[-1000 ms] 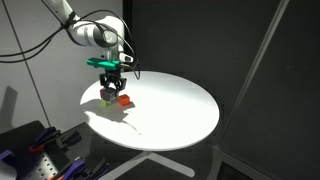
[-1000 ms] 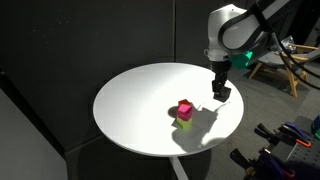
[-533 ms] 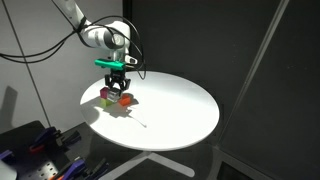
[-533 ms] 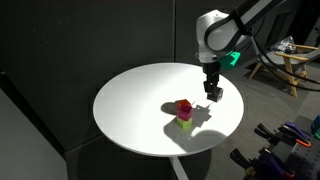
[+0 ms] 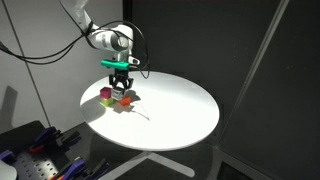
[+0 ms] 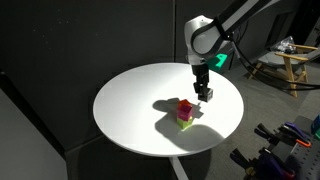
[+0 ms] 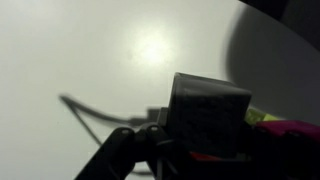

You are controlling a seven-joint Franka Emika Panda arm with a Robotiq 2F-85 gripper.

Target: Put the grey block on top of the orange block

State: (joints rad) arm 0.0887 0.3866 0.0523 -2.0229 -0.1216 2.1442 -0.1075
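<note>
The claw [image 5: 121, 87] grips one grey block [image 7: 208, 118] above the table [image 5: 180, 112], near one orange block [image 5: 126, 99] and one magenta block [image 6: 185, 106].

the grey block [image 7: 208, 118] is a small dull grey cube with a finely dimpled face. it is pinched in the gripper [image 5: 121, 87] and sits slightly tilted in the wrist view. the orange block [image 5: 126, 99] is a small bright orange cube lying flat on the white table [image 5: 180, 115], lower than the grey one and off to its side. whether the two touch cannot be told.
</note>
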